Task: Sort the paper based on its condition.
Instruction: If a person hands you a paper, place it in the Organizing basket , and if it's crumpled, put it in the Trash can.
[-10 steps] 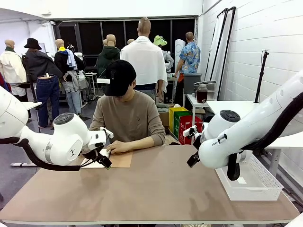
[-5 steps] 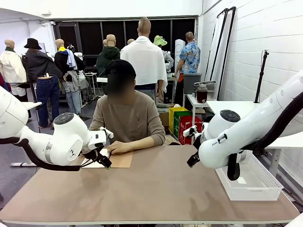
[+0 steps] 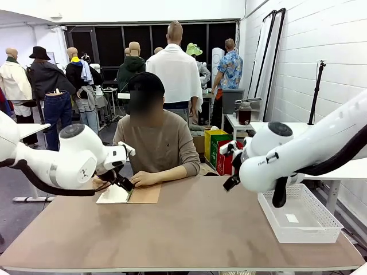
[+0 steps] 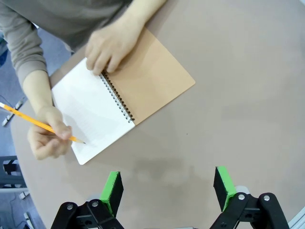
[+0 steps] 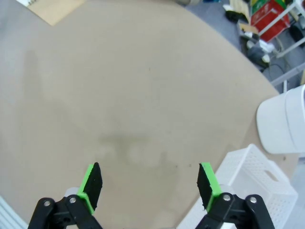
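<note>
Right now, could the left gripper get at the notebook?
Probably not cleanly: the left gripper hangs open nearby, but the person's hands lie on the notebook, one holding a pencil.

We recorded 2 arms, the left arm and the right arm, each built of glossy white rounded shells. Each bulbous joint carried 1 dark grey round cap, and small dark lettering marked the right arm's shell. A thick black cable ran along each arm. The left gripper and the right gripper had 2 black linkage fingers apiece, faced with bright green pads and pinned with silver screws. The person wore a taupe long-sleeved top.
</note>
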Motion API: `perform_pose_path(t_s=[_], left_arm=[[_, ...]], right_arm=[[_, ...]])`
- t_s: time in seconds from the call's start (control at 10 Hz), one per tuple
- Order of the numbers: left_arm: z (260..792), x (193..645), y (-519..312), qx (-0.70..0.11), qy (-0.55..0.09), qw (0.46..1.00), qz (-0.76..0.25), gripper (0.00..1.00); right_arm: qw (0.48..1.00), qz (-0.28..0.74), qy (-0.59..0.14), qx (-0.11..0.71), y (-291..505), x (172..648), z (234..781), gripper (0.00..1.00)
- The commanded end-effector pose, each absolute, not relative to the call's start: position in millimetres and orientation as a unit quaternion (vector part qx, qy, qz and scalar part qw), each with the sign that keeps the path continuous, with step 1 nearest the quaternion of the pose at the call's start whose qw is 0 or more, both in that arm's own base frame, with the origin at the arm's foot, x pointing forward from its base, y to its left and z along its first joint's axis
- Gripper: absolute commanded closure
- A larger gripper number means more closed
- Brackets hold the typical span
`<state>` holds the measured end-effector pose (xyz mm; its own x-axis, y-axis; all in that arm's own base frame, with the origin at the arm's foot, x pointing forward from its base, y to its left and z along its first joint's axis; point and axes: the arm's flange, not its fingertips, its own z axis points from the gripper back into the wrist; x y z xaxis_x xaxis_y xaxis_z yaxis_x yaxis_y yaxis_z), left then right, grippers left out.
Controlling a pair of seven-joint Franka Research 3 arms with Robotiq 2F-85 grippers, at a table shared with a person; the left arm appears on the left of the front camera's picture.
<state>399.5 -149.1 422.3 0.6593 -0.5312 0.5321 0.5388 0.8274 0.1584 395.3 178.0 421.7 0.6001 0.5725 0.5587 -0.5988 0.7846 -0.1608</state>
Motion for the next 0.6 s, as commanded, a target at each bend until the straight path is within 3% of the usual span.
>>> perform_pose_path(t_s=[0.0, 0.5], left_arm=[[456, 394, -146, 0.001, -0.284, 0.909, -0.304, 0.0], [533, 372, -138, 0.018, -0.322, 0.892, -0.316, 0.0]], right_arm=[[0.885, 0.344, -0.31, 0.043, 167, 394, 459, 0.0], [0.856, 0.366, -0.36, 0.059, 162, 377, 527, 0.0]])
